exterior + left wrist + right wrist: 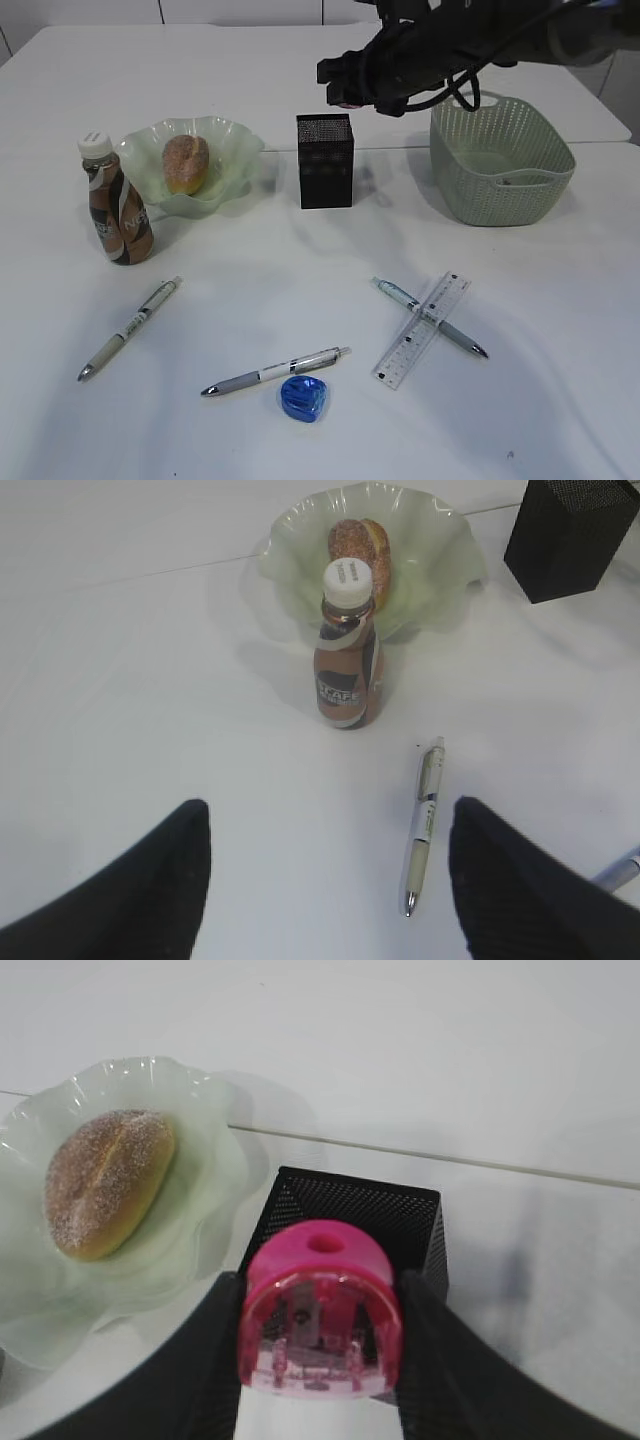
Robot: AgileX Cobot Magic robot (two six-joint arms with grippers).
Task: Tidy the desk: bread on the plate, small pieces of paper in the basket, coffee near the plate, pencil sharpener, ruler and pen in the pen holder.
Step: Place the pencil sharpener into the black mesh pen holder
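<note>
Right wrist view shows the right claw [320, 1330] clamped on a pink pencil sharpener [320, 1310], poised just above the open top of the black mesh pen holder [350, 1210], with the bread [108, 1182] on the green plate [215, 1210] alongside. The left claw [325, 880] hangs spread and empty above the desk [150, 680], near the coffee bottle [347, 655] and a pen [424, 820]. A blue pencil sharpener [303, 397], two more pens [275, 372] and a clear ruler [423, 329] lie on the desk, the green basket [500, 160] to the right.
</note>
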